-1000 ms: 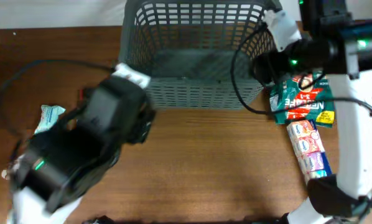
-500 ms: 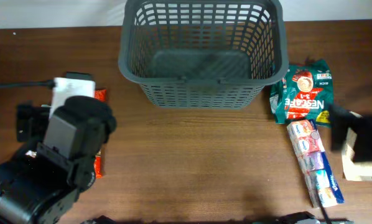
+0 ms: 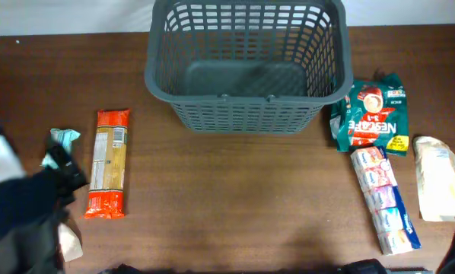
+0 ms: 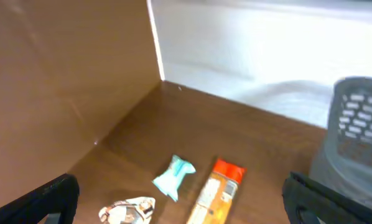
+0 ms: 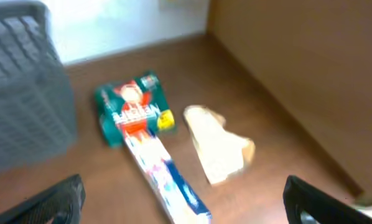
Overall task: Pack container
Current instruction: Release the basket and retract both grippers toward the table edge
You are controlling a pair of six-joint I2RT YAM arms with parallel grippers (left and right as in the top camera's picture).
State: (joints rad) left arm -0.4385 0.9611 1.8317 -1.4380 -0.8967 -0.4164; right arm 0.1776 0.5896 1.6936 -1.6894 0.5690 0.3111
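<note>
One basket (image 3: 246,118), at the far centre of the table (image 3: 235,205), base bare; six packets counted, all lying outside it; three at left: orange packet (image 3: 108,162), teal packet (image 3: 62,139) just beside it, wrapper (image 4: 129,210) nearer the left arm (image 3: 18,221); three at right: green pouch (image 3: 370,114) just beside the basket's right wall, sachet strip (image 3: 383,199) below it, cream pouch (image 3: 439,176) alongside; left gripper (image 4: 180,183) jaws spread wide; right gripper (image 5: 184,183) jaws likewise spread wide; versus 0.5 s ago: left arm pulled back to the near-left corner, orange packet now fully exposed; right arm withdrawn almost out of the overhead view, cream pouch uncovered; basket position unchanged.
</note>
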